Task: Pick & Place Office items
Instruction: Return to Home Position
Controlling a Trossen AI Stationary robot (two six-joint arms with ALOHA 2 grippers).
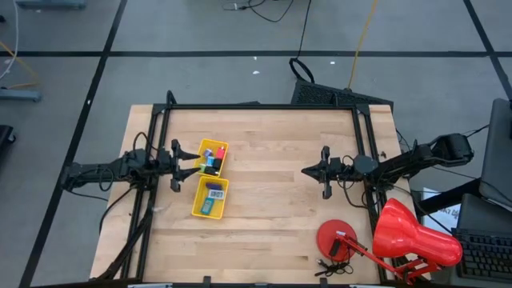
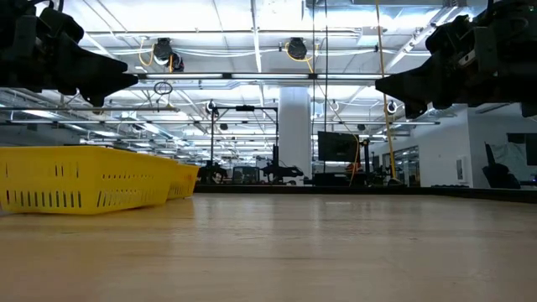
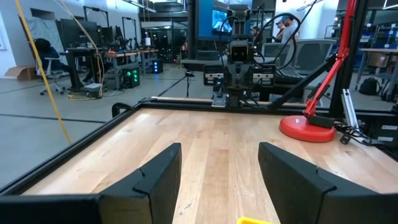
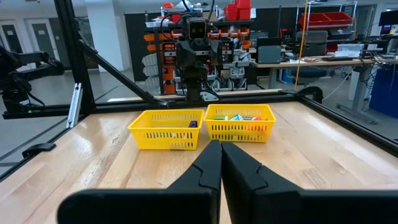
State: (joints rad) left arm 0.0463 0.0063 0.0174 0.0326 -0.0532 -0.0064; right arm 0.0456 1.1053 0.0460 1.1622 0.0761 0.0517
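Office items (image 1: 213,160) lay in both baskets (image 1: 195,204). Left gripper (image 1: 190,162), fingers apart, hung still well above the rims; right gripper (image 1: 306,170), pinched shut, waited mid-table.

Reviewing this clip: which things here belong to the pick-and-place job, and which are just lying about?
Job: office items; yellow baskets holding them; left gripper beside them, jaws open; right gripper opposite, jaws shut.
Lying about: red desk lamp.
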